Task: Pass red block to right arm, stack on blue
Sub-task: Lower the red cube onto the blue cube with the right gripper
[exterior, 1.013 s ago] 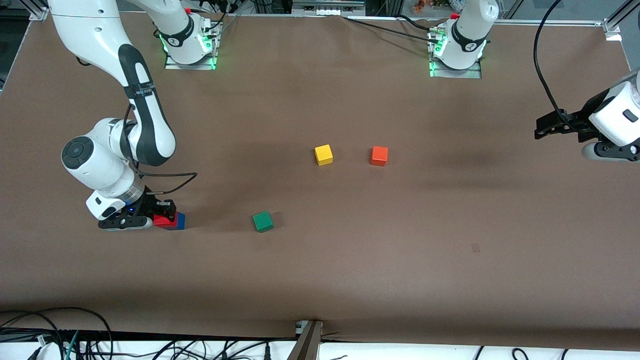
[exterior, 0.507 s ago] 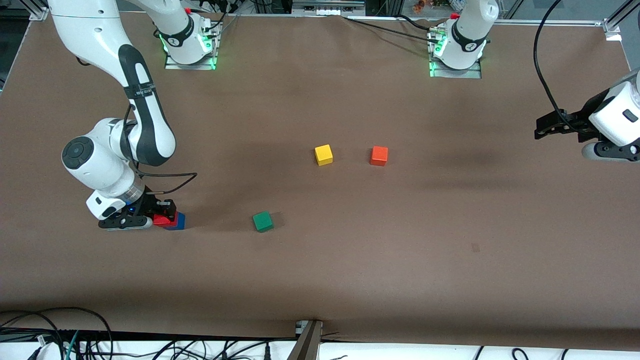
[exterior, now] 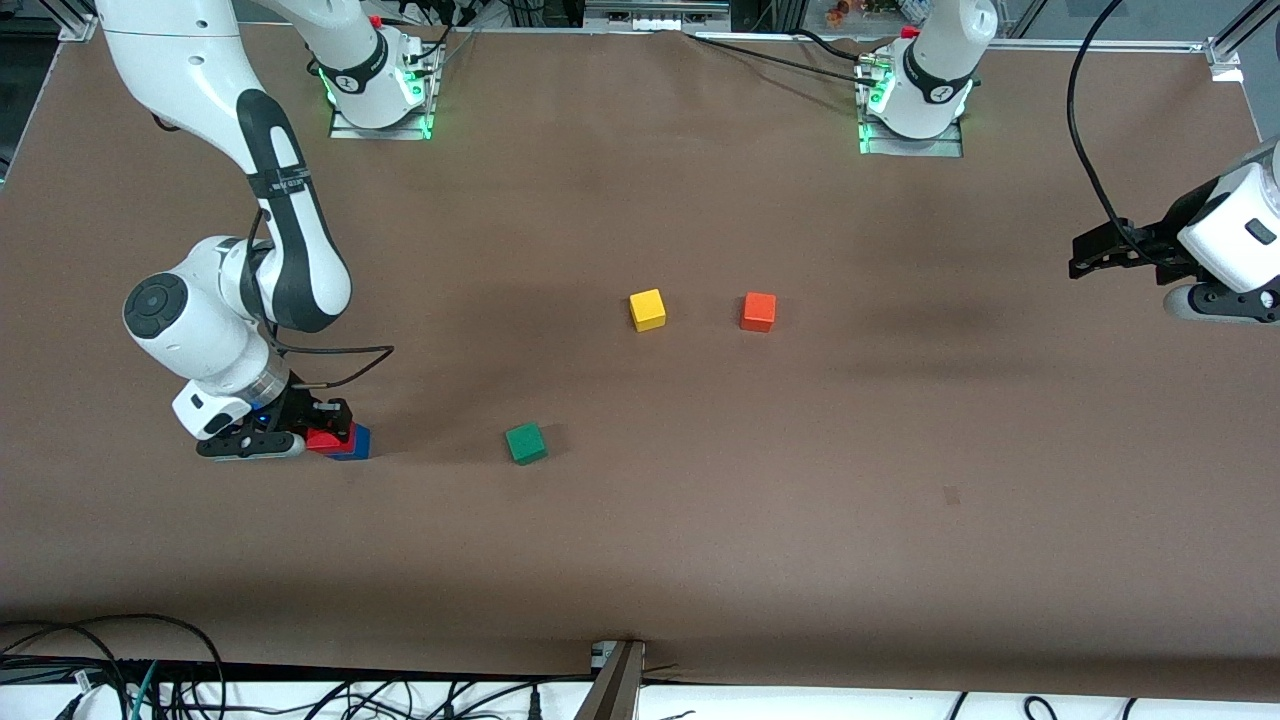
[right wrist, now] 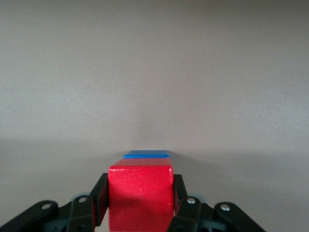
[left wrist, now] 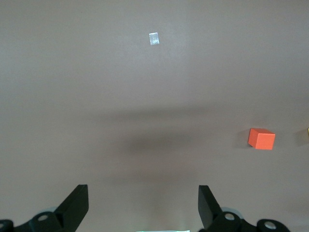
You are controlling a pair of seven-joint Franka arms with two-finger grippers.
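My right gripper (exterior: pixel 330 432) is low at the right arm's end of the table, shut on the red block (exterior: pixel 323 439). In the right wrist view its fingers (right wrist: pixel 100 198) press both sides of the red block (right wrist: pixel 141 195). The blue cube (exterior: pixel 360 442) sits directly under the red block and only a strip of it (right wrist: pixel 146 154) shows past the red block's edge. I cannot tell whether the two blocks touch. My left gripper (exterior: pixel 1085 255) waits high over the left arm's end of the table, open and empty (left wrist: pixel 142 192).
A green cube (exterior: pixel 526 442) lies beside the stack, toward the table's middle. A yellow cube (exterior: pixel 648 309) and an orange cube (exterior: pixel 758 311) lie mid-table, farther from the front camera. The orange cube also shows in the left wrist view (left wrist: pixel 261 138).
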